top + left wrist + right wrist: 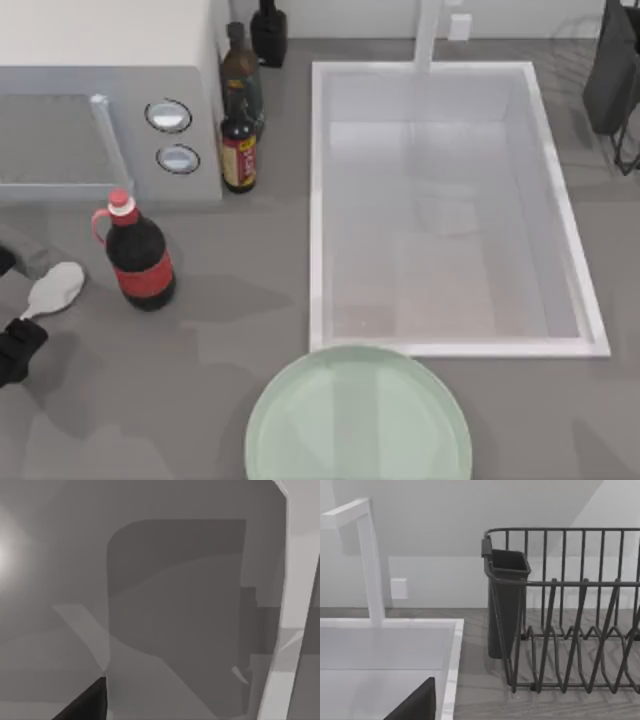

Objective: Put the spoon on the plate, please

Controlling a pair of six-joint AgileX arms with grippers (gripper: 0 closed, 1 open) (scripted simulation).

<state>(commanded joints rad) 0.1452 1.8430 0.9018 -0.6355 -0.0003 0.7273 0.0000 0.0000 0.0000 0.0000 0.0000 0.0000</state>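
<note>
The small white spoon [57, 287] is at the far left of the counter, its oval bowl pointing toward the cola bottle [138, 262] and its short handle running back to my left gripper [14, 318] at the left edge. Dark parts of that gripper sit on both sides of the handle's end; whether it grips the handle is unclear. The pale mint-green plate [358, 420] lies at the front middle, with nothing on it and partly cut off by the front edge. My right arm [612, 70] is out of the top view, its wrist camera facing the dish rack [570, 630].
A microwave [100, 110] fills the back left, with dark sauce bottles [239, 140] beside it. A large white sink [450, 200] with a faucet [370, 555] takes up the middle and right. Open grey counter runs between the spoon and the plate.
</note>
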